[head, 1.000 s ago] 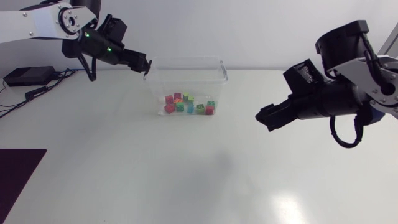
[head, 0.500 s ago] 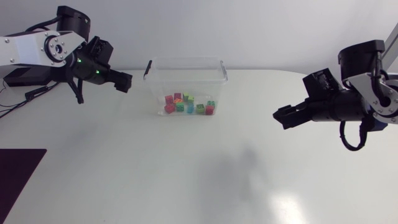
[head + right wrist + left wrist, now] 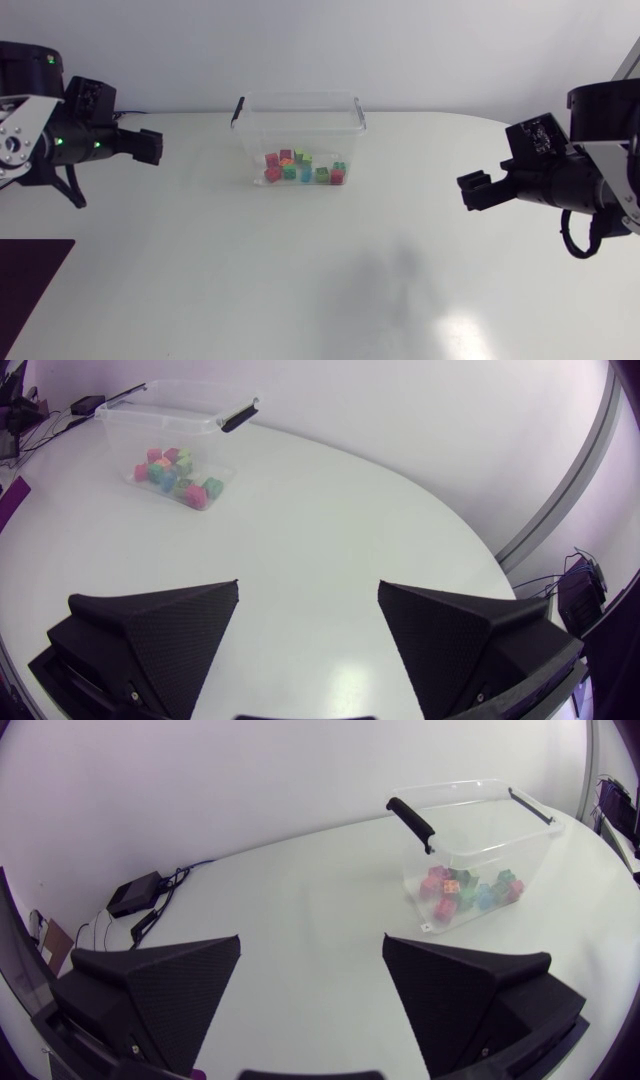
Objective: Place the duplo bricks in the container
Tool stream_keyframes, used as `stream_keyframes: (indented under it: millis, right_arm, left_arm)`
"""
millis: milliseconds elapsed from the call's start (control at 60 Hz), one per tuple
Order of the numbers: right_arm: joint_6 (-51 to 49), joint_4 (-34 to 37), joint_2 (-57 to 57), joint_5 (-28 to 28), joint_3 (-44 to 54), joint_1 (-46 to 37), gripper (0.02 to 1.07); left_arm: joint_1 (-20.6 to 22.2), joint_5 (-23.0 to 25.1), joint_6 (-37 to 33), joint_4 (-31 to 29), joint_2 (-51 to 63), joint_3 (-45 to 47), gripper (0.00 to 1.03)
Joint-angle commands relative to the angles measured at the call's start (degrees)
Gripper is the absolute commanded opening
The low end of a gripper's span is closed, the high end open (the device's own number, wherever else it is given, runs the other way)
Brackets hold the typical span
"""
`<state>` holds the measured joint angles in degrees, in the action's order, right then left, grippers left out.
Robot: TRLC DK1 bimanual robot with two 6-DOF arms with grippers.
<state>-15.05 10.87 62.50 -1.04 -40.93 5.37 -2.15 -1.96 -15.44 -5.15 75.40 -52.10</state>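
The left gripper is held spread, fingers wide apart, over the table. The right gripper is likewise spread over the table. Ahead of the left gripper and slightly to one side, well apart from it, a clear container is set upright. The same container lies far ahead of the right gripper. The coloured bricks are piled inside it, on its floor.

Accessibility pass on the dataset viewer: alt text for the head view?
A clear container holding coloured duplo bricks stands toward the far side of a white table. The left gripper and right gripper hang near the side edges, apart from it.
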Motion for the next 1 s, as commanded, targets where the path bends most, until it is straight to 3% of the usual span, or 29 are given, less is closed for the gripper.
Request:
stream_keyframes:
  millis: [0,450,983]
  right_arm:
    - [0.19,-2.61,-4.23,-2.65,2.78,2.28,1.03]
    - [-0.16,-2.26,-14.95,-10.04,7.26,5.18,1.03]
    - [-0.33,-6.13,-30.07,-14.25,16.85,3.60,1.03]
  left_arm:
    - [-1.89,1.52,-1.35,2.95,-4.82,4.81,0.99]
    - [-2.24,3.10,-3.37,12.97,-21.96,23.36,0.99]
    - [-1.89,3.10,-3.81,14.02,-34.53,32.94,0.99]
